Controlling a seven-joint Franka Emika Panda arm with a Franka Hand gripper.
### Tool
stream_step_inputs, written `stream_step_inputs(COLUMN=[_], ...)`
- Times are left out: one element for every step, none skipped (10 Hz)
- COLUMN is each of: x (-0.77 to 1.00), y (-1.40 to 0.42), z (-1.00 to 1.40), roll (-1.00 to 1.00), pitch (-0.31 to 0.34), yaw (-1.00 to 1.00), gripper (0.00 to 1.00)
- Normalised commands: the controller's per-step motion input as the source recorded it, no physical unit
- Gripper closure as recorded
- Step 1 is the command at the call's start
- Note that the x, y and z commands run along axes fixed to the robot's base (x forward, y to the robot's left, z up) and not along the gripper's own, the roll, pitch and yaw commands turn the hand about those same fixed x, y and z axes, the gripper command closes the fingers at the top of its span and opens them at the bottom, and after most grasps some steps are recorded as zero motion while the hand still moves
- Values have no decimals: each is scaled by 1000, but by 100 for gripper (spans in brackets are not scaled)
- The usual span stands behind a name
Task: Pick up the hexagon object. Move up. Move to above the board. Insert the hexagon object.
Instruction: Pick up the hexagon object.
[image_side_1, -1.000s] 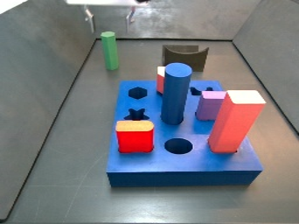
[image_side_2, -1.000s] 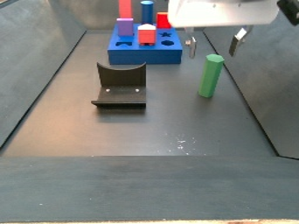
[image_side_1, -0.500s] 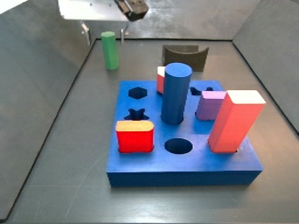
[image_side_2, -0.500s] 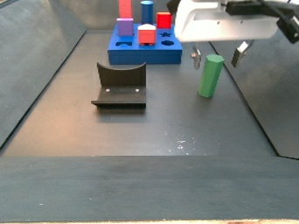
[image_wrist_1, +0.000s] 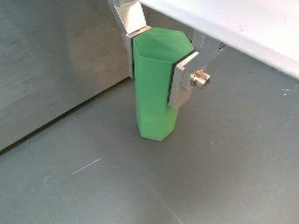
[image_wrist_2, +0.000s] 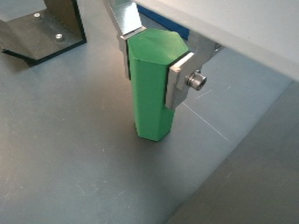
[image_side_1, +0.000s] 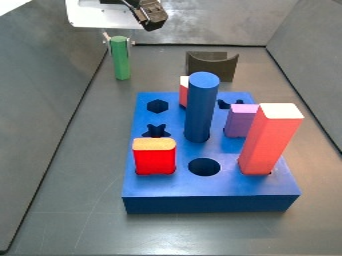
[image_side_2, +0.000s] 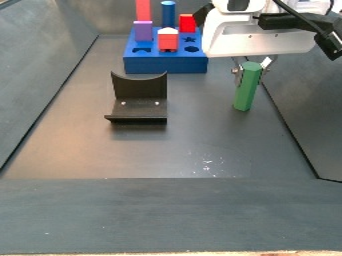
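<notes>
Dark grey floor (image_side_2: 160, 170) with grey walls all round, like a big tray. Standing upright on it near one wall, well apart from the board: the slim, tall green plastic peg with six sides (image_wrist_2: 153, 83) (image_wrist_1: 156, 83) (image_side_1: 120, 57) (image_side_2: 247, 86). Low over its top, the gripper (image_wrist_2: 152, 52) (image_wrist_1: 156, 54), one flat silver finger (image_wrist_2: 181, 77) on each side of the peg, close against it or almost so; cannot tell if squeezing yet.

Looks like the pick-up step, peg not lifted. Next: close tight, go straight up, then carry over to the big flat blue board with shaped holes (image_side_1: 160, 199) and its six-sided hole (image_side_1: 158, 105).

Already standing in the board: thick blue cylinder (image_side_1: 202, 106), tall red block (image_side_1: 271, 138), short red block (image_side_1: 154, 155), small purple block (image_side_1: 241, 120). Short red block right beside the six-sided hole, so easy to bump. Dark bracket fixture (image_side_2: 138, 97) on the floor, away from the peg.
</notes>
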Motion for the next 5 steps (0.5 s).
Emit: stream_step_inputs(x=[0,0,0,0,0], y=[0,0,0,0,0], z=[0,0,0,0,0], roll=[0,0,0,0,0], pitch=[0,0,0,0,0], yaw=[0,0,0,0,0], gripper=[100,100,100,100,100])
